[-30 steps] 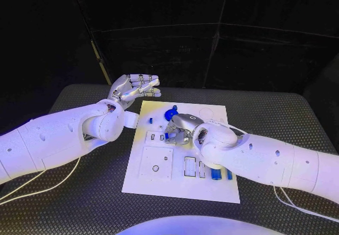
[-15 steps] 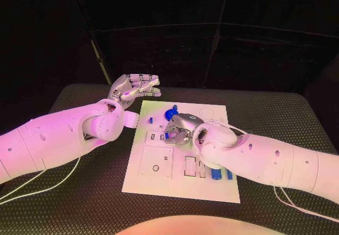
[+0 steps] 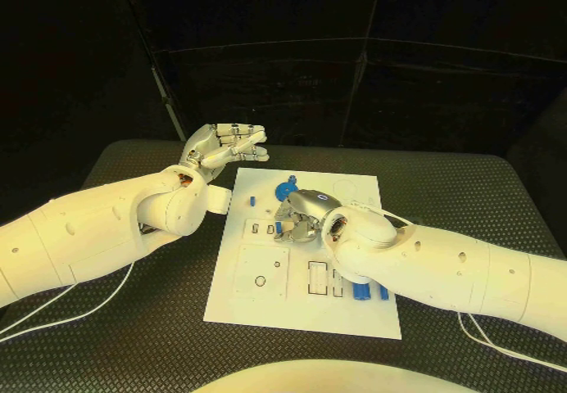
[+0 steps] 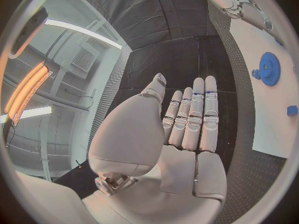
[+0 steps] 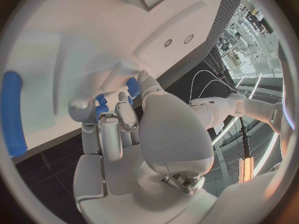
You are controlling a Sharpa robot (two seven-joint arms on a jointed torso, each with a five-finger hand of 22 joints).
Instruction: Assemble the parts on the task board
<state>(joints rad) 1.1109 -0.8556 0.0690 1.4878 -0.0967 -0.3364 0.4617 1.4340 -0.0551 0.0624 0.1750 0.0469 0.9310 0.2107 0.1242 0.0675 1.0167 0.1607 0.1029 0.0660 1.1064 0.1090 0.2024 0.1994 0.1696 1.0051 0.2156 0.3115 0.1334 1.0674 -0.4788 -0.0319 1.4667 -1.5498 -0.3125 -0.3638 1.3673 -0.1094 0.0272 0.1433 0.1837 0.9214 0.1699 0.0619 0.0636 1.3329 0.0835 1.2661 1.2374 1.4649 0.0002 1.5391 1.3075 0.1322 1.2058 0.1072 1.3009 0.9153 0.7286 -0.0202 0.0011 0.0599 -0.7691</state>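
The white task board [image 3: 301, 315] lies in the middle of the table. My right hand [image 3: 302, 218] is bent down over the board's middle, fingers curled in on a small blue part [image 5: 99, 101] right at the board's surface. A second blue piece [image 5: 132, 86] sits by the thumb. A blue gear [image 3: 283, 191] stands just beyond that hand and also appears in the left wrist view [image 4: 269, 68]. My left hand [image 3: 224, 144] is raised off the board's far left corner, fingers straight and holding nothing.
A small blue piece [image 3: 251, 199] lies on the board near the gear. Two blue pieces [image 3: 360, 291] lie beside the empty slots at the board's near right. A long blue part [image 5: 12, 112] lies on the board. Black matting [image 3: 130, 327] surrounds the board.
My right hand's fingers have dipped slightly toward the board with the small blue part. The left hand has stayed where it was.
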